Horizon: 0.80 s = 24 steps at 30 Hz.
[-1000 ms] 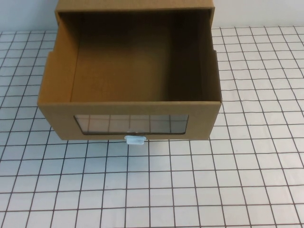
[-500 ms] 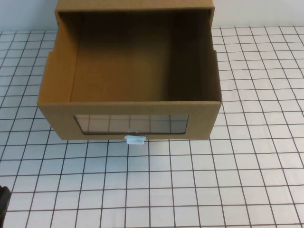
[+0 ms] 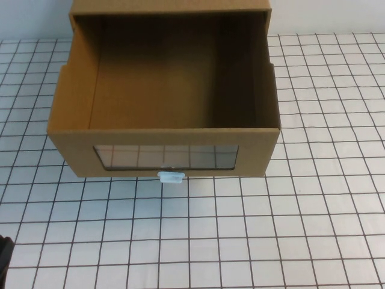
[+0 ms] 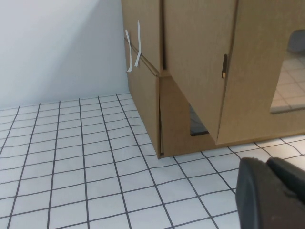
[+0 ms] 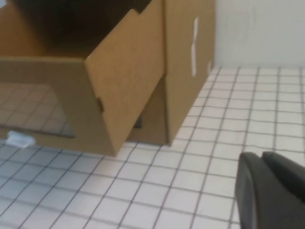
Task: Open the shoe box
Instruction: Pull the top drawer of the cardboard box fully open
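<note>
The brown cardboard shoe box (image 3: 162, 129) stands at the far middle of the table, its drawer slid out of the outer sleeve (image 3: 171, 6) toward me and empty inside. The drawer front has a clear window (image 3: 165, 156) and a small white pull tab (image 3: 171, 176). My left gripper (image 4: 267, 161) is shut on nothing, low over the table left of the box (image 4: 200, 67); a dark bit of that arm (image 3: 3, 256) shows at the near left edge. To the right of the box (image 5: 128, 76), my right gripper (image 5: 261, 155) is shut and empty, well apart from the tab (image 5: 19, 139).
A white tabletop with a black grid (image 3: 271, 241) spreads in front of and beside the box. A pale wall (image 4: 57, 47) rises behind it. White tape strips (image 4: 133, 50) hold the sleeve's left side.
A dark bit of the left arm has come into view at the near left corner of the high view. The box and drawer have not moved.
</note>
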Each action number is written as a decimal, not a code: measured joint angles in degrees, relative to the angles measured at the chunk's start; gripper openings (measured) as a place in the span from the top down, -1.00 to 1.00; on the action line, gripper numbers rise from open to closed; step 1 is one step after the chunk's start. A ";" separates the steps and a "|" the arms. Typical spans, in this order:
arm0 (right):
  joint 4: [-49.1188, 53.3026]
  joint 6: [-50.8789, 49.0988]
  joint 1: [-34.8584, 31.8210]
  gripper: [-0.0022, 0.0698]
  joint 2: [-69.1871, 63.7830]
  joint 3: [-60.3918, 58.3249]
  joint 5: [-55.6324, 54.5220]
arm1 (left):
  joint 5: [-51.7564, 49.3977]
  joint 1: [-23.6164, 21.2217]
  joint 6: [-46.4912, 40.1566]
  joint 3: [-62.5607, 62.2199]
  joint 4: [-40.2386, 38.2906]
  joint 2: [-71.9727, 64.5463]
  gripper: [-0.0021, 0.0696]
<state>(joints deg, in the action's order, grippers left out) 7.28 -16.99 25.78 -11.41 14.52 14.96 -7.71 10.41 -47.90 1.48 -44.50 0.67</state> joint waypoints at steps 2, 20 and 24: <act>0.76 0.00 -4.71 0.98 0.42 -0.96 -2.07 | 0.00 0.00 0.00 0.00 0.00 0.00 0.95; 1.37 0.00 -24.40 0.98 11.87 -15.93 -13.81 | -0.10 0.00 0.00 0.00 0.00 0.00 0.95; 1.37 0.00 -24.40 0.98 11.87 -15.93 -13.81 | -0.12 0.00 0.00 0.00 0.00 0.00 0.95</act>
<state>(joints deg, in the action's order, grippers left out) 8.65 -16.99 1.38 0.46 -1.42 1.15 -7.83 10.41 -47.90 1.48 -44.50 0.67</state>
